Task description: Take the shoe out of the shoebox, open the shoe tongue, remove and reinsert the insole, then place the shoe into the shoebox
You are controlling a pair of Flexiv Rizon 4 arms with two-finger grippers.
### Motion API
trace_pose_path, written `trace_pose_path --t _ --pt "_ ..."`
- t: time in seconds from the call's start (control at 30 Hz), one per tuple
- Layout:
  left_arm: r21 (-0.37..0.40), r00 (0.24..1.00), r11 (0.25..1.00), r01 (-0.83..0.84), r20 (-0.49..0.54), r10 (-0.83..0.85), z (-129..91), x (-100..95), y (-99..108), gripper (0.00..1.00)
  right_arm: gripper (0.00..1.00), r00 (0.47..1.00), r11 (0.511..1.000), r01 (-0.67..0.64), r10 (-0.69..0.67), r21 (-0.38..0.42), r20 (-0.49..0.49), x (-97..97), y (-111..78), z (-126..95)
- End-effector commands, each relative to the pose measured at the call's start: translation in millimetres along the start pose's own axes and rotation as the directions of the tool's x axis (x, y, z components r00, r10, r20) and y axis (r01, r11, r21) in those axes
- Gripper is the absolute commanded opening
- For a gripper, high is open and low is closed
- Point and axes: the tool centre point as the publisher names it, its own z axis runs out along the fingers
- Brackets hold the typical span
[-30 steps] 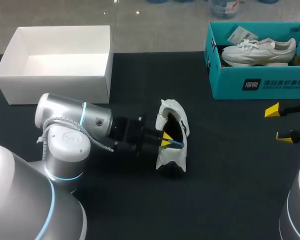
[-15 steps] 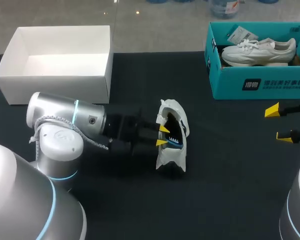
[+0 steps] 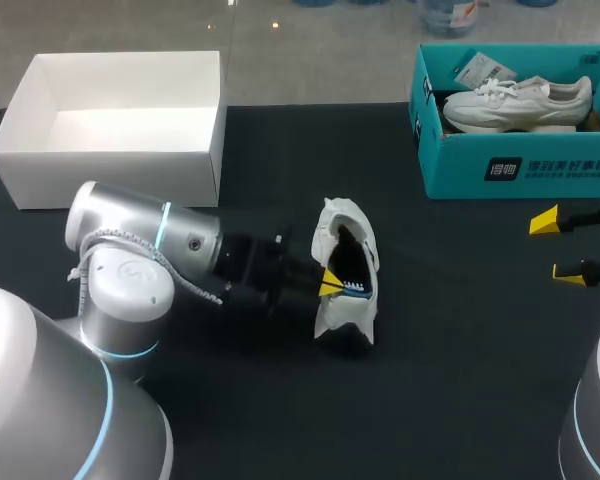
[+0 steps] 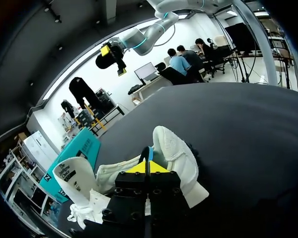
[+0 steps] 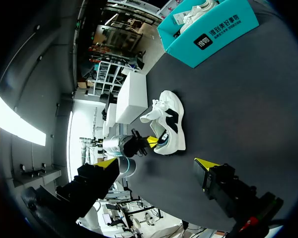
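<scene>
A white shoe (image 3: 346,268) lies on the dark table near its middle, its opening turned towards my left arm. My left gripper (image 3: 332,284) reaches into that opening from the left. Its yellow tips are pressed together, shut on the thin blue edge of the insole (image 3: 354,291). The left wrist view shows the same: the left gripper (image 4: 147,166) pinches the blue insole edge (image 4: 149,152) inside the shoe (image 4: 178,157). My right gripper (image 3: 558,245) hangs open at the table's right edge, far from the shoe (image 5: 167,122). The right gripper (image 5: 156,166) holds nothing.
A teal shoebox (image 3: 460,170) at the back right holds a second white shoe (image 3: 520,100) and a tag. An open white box (image 3: 110,160) stands at the back left. The left arm's body (image 3: 130,270) covers the table's front left.
Half a second ago the left gripper stood open and drawn back slightly. It has since pushed back into the shoe and shut on the insole edge. The right arm has not moved.
</scene>
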Motion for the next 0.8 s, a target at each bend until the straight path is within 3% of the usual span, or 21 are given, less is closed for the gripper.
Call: trace_pose_path --t 0.03,0.07,0.1,0.13,0.27,0.3,0.33,0.37,0.43,0.47,0.5,0.63,0.8 --pt "-0.006 1.0 1.0 -0.006 -0.003 0.006 -6 -3.7 -7 0.41 1.0 1.0 1.0 -0.002 0.002 -0.006 0.003 0.5 -4.0 -2" --pt "-0.007 1.0 1.0 -0.009 -0.003 0.009 -9 -4.4 -9 0.73 1.0 1.0 1.0 -0.002 0.002 -0.006 0.003 0.5 -4.0 -2" --pt "-0.009 1.0 1.0 -0.014 -0.003 0.014 -12 -5.3 -12 0.93 1.0 1.0 1.0 -0.002 0.002 -0.006 0.003 0.5 -4.0 -2" --pt "-0.013 1.0 1.0 -0.023 -0.004 0.023 -15 -6.5 -14 1.0 1.0 1.0 1.0 -0.002 0.002 -0.006 0.003 0.5 -4.0 -2" --pt "-0.012 0.999 0.999 -0.039 -0.02 0.038 -25 -14.3 -21 1.0 1.0 1.0 1.0 -0.002 0.002 -0.006 0.003 0.5 -4.0 -2" --pt "-0.013 0.999 0.999 -0.049 -0.024 0.048 -26 -17.0 -21 0.95 1.0 1.0 1.0 -0.002 0.002 -0.006 0.003 0.5 -4.0 -2" --pt "-0.02 0.998 0.998 -0.062 -0.028 0.061 -26 -20.2 -22 0.8 1.0 1.0 1.0 -0.002 0.002 -0.006 0.003 0.5 -4.0 -2" --pt "-0.028 0.996 0.996 -0.079 -0.044 0.078 -27 -24.6 -22 0.49 1.0 1.0 1.0 -0.002 0.002 -0.006 0.003 0.5 -4.0 -2" --pt "-0.03 0.991 0.993 -0.118 -0.071 0.115 -26 -33.1 -24 0.27 1.0 1.0 1.0 -0.002 0.002 -0.006 0.003 0.5 -4.0 -2" --pt "-0.027 0.987 0.991 -0.132 -0.091 0.129 -26 -36.3 -26 0.07 1.0 1.0 1.0 -0.002 0.002 -0.006 0.003 0.5 -4.0 -2" --pt "-0.025 0.982 0.988 -0.152 -0.115 0.148 -26 -39.3 -27 0.0 1.0 1.0 1.0 -0.002 0.002 -0.006 0.003 0.5 -4.0 -2" --pt "-0.024 0.956 0.981 -0.194 -0.227 0.183 -25 -48.6 -32 0.0 1.0 1.0 1.0 -0.002 0.002 -0.006 0.003 0.5 -4.0 -2" --pt "-0.021 0.861 0.973 -0.229 -0.471 0.192 -26 -48.0 -38 0.0 1.0 1.0 1.0 -0.002 0.002 -0.006 0.003 0.5 -4.0 -2"
